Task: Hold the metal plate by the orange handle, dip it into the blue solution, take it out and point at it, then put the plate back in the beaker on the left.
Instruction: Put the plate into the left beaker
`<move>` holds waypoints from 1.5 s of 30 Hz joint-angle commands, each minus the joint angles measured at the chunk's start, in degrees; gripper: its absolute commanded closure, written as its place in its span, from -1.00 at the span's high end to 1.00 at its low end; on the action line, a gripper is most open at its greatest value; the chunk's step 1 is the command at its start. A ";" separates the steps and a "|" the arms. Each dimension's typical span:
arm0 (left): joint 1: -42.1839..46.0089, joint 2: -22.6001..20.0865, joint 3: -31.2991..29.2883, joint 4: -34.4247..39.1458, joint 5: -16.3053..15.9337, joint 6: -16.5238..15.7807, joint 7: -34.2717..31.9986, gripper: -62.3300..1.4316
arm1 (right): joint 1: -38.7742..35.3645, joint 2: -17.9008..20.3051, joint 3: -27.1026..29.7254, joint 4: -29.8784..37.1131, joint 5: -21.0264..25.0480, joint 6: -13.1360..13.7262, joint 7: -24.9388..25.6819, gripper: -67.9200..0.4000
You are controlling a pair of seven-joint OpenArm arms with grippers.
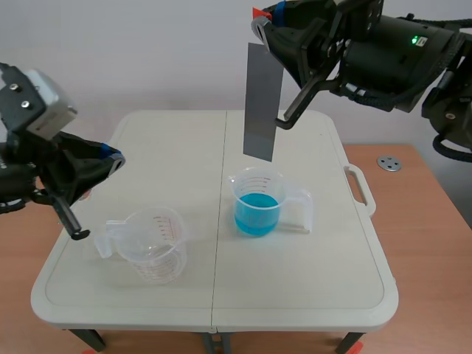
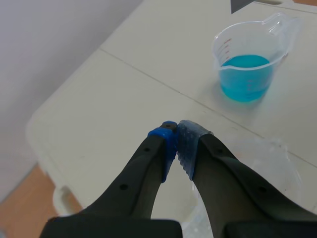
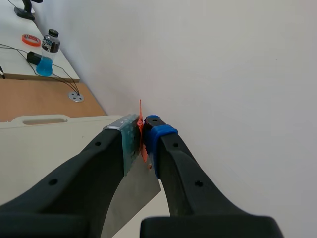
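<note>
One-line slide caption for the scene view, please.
Right gripper holds the metal plate by its orange handle above the beaker of blue solution; left gripper moves shut beside the empty beaker.

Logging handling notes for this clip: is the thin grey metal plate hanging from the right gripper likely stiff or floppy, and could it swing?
The thin grey metal plate hangs flat and straight, so probably stiff. The right gripper pinches only its orange handle at the top, so it may swing when moved. It looks thin, likely light.
</note>
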 commanded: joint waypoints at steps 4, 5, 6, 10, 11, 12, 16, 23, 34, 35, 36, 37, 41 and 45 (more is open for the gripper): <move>11.08 -0.90 -9.38 2.73 -1.33 3.48 -4.50 -0.92 | 0.72 0.26 -0.61 1.18 1.86 0.31 0.85 -0.95; 13.55 -0.87 -11.52 3.21 -1.70 3.69 -5.20 -0.91 | 0.72 0.26 -0.87 1.18 1.86 0.31 0.85 -0.95; 15.98 -0.87 -13.49 3.67 -1.99 3.87 -5.90 -0.91 | 0.72 0.26 -1.20 1.18 1.86 0.31 0.85 -0.95; 25.68 -0.81 -19.91 5.20 -3.37 3.87 -9.03 -0.91 | 0.87 0.26 -2.45 1.18 1.86 0.31 0.87 -0.95; 27.93 -0.68 -21.29 5.42 -3.78 3.87 -9.88 -0.91 | 0.90 0.26 -2.82 1.18 1.86 0.31 0.87 -0.95; 30.12 -0.44 -22.58 5.55 -3.80 3.85 -10.78 -0.92 | 1.07 0.26 -3.19 1.18 1.90 0.31 0.87 -0.95; 37.27 1.95 -26.95 5.55 -3.74 3.85 -13.05 -0.91 | 1.86 0.24 -4.92 1.18 2.10 0.31 0.92 -0.95; 46.38 6.25 -31.23 5.55 -3.52 3.85 -14.51 -0.91 | 3.30 -0.04 -8.46 1.18 2.54 0.31 1.01 -0.95; 56.70 10.95 -34.60 5.53 -2.34 3.85 -18.58 -0.91 | 3.74 -1.95 -14.14 1.18 3.34 0.31 -0.55 -0.95; 57.40 11.32 -34.82 5.53 -1.62 3.85 -19.02 -0.91 | 3.74 -2.43 -14.49 1.18 3.34 0.31 -1.01 -0.95; 57.92 11.67 -34.95 5.53 -1.11 3.85 -19.34 -0.91 | 3.74 -2.89 -14.80 1.18 3.34 0.31 -1.38 -0.95; 58.45 11.89 -35.04 5.53 -0.72 3.85 -19.56 -0.91 | 3.74 -3.34 -15.15 1.18 3.32 0.31 -1.75 -0.95; 60.83 12.17 -35.04 5.53 0.02 3.85 -20.52 -0.91 | 3.74 -5.25 -16.87 1.18 3.30 0.31 -3.48 -0.95; 61.24 12.50 -35.04 5.40 0.24 3.85 -20.87 -0.92 | 3.72 -6.58 -18.67 1.18 3.15 0.31 -5.07 -0.95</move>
